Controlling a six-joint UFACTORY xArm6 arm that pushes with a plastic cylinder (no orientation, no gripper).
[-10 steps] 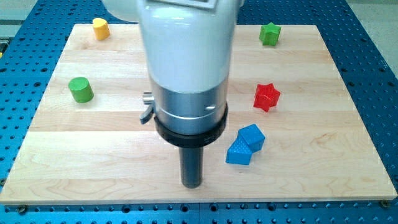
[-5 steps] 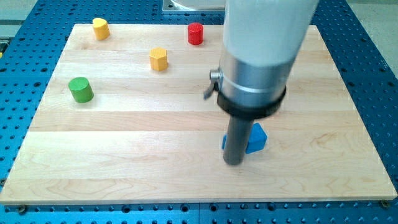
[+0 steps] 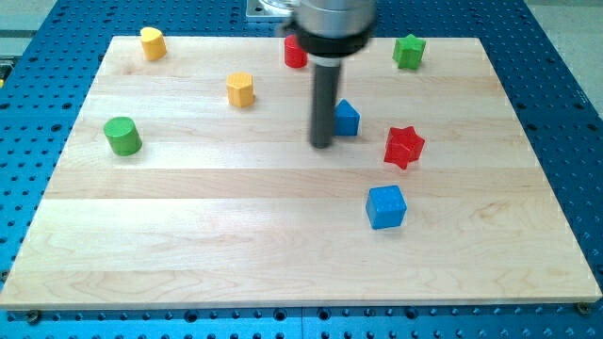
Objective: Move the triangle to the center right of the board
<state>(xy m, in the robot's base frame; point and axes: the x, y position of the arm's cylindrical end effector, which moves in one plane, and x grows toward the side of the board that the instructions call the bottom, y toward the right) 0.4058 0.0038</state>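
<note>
Camera view: my tip (image 3: 322,144) touches the blue triangle (image 3: 347,119) from its left; its orientation is unclear.

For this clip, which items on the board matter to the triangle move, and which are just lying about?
Task items:
blue triangle, touching my tip on its right
my tip

Lying about:
blue cube
red star
green star
red cylinder
yellow blocks
green cylinder

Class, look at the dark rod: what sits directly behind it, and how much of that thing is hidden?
Behind the rod, at its right edge, sits a blue block, likely the triangle. Its left part is covered, so its shape isn't certain. My tip rests at its lower left; contact can't be confirmed.
</note>
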